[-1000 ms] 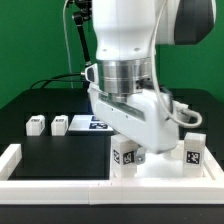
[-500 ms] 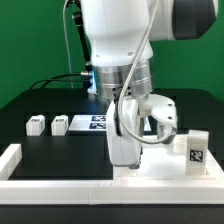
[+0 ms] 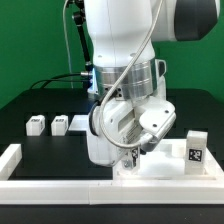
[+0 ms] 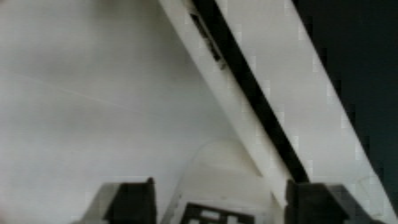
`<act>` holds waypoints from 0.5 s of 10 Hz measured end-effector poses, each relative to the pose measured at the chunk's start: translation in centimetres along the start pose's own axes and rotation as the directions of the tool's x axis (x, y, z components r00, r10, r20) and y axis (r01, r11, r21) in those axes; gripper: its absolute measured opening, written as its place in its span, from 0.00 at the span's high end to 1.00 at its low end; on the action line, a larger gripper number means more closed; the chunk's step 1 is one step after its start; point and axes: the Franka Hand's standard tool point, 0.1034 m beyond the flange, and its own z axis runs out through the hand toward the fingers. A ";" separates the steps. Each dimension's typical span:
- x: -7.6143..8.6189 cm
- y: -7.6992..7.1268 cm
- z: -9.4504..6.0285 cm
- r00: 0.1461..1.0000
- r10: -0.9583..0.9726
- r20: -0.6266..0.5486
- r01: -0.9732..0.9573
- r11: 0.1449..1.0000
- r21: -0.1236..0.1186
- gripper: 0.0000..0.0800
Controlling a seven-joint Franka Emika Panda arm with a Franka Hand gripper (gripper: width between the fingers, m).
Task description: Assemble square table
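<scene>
The square table's white slab lies at the front on the exterior view's right, against the border rail. My gripper is low over the slab's near corner. In the wrist view the gripper stands open, its dark fingers on either side of a white tagged leg with a gap on each side. That leg stands on the slab. The hand partly hides the leg in the exterior view. Another tagged leg stands upright on the slab's near right corner.
Two small loose legs lie on the black table at the exterior view's left, beside the marker board. A white border rail runs along the front and up the left side.
The wrist has turned over the slab's corner through the last second. The jaws, shut on the leg before, have spread apart and let go of it.
</scene>
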 end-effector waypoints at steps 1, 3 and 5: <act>0.0 0.0 0.0 1.000 -0.001 0.000 0.001 1.000 0.000 0.37; 0.0 0.0 0.0 1.000 -0.001 0.000 0.001 1.000 0.000 0.23; 0.0 0.0 0.0 1.000 -0.001 0.000 0.001 1.000 0.000 0.19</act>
